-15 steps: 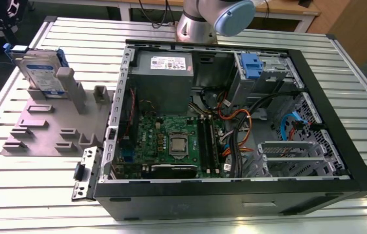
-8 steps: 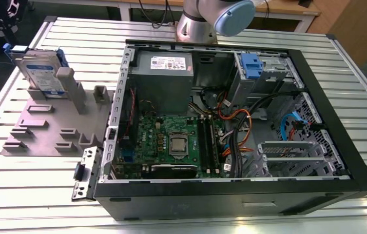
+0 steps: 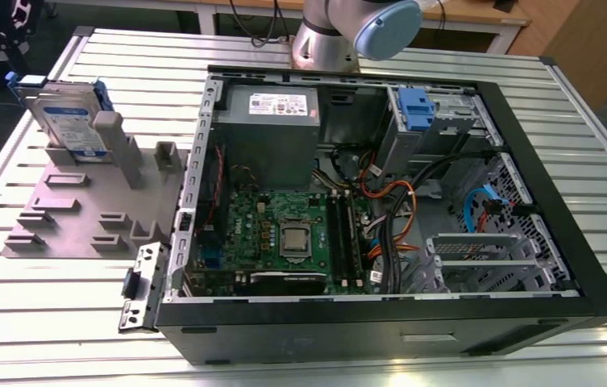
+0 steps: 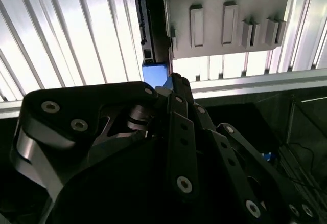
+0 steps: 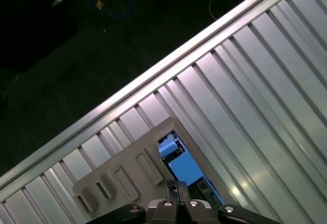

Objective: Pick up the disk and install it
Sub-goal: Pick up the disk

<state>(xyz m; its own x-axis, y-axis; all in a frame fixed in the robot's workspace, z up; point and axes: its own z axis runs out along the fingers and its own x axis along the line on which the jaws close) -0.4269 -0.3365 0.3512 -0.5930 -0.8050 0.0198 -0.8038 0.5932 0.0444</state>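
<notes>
Now end effector (image 5: 177, 186), fingers together, just abv disk (image 5: 185, 170) upright in grey holder (image 5: 130, 155).

Your ribbed metal tabletop (image 3: 45, 322) carries a grey holder plate (image 3: 77, 201) just beside an open computer case (image 3: 389, 322).

In the exterior view the arm (image 3: 357, 28) was cut off by the top edge. The lower part of the disk (image 3: 67, 113) stood hidden behind the posts of the grey holder (image 3: 110, 137). In the first wrist view the hand (image 5: 176, 185) was cut off at the edge of view and covered part of the disk's blue rail (image 5: 181, 165). In the second wrist view the disk (image 4: 140, 19) showed edge-on, its near end behind the hand's dark linkage.
</notes>
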